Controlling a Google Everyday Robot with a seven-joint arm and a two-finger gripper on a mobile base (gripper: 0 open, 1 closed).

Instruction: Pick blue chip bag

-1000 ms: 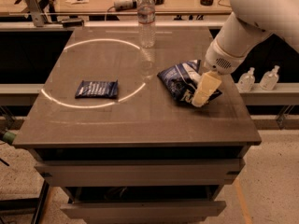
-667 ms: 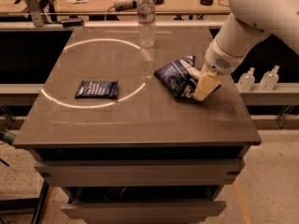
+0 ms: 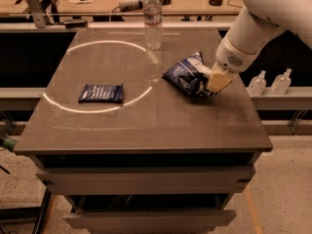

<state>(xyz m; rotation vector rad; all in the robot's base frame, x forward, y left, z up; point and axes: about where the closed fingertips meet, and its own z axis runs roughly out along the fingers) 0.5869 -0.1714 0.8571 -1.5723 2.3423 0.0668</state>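
Note:
The blue chip bag (image 3: 184,73), crumpled dark blue foil with white patches, is at the right of the grey table (image 3: 146,126). It is tilted with its right end raised. My gripper (image 3: 210,84) comes in from the upper right on the white arm. Its tan fingers are shut on the bag's right end.
A small flat dark blue packet (image 3: 101,93) lies on the left of the table, on a ring of light. A clear water bottle (image 3: 152,18) stands at the back middle. Two small bottles (image 3: 257,84) stand on a ledge to the right. Open drawers are below the tabletop.
The chip bag has bunched up slightly to the left as my gripper closed on it. The packet and bottle have not moved.

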